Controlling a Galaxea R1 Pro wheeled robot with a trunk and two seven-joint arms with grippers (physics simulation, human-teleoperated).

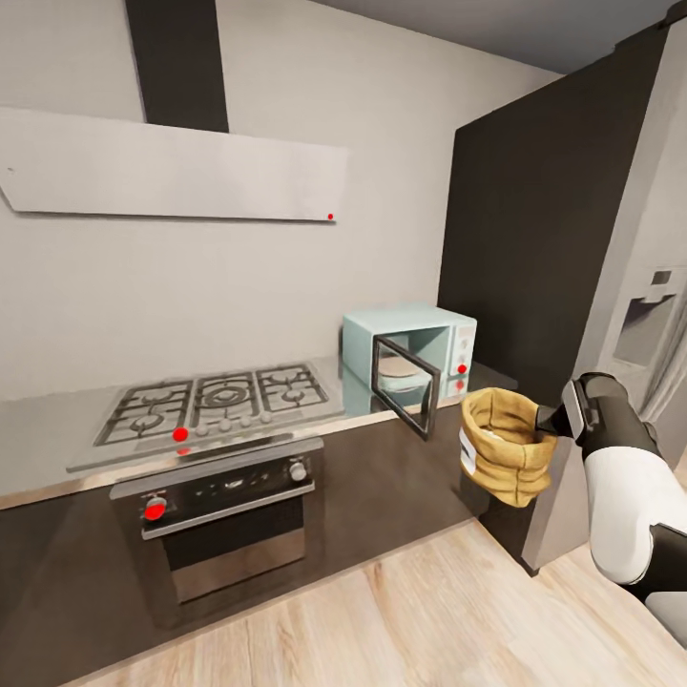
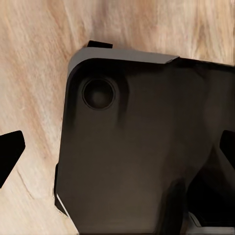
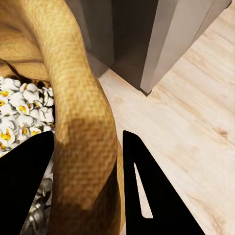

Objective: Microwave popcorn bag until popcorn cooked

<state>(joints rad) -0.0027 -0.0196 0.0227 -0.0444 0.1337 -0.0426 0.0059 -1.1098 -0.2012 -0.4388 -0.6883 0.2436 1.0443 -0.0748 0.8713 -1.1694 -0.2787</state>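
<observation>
Kitchen: gas hob (image 1: 221, 401), oven (image 1: 224, 520), microwave (image 1: 412, 358)

Microwave (image 1: 412, 355) cavity open toward the room, door (image 1: 405, 385) swung out past the countertop (image 1: 48, 429) edge, standing between the gas hob (image 1: 221, 399) side and the opening. Free air in front of the cavity to the door's right, where the popcorn bag (image 1: 503, 447) hangs pinched at its rolled rim by the right gripper (image 1: 551, 420) over bare wooden floor (image 1: 401, 620); tall dark cabinet (image 1: 534, 239) and grey fridge (image 1: 639, 315) closing that side in. In the left wrist view, dark robot base (image 2: 147, 156) lying under the left gripper (image 2: 117, 154), floor beside it.
</observation>
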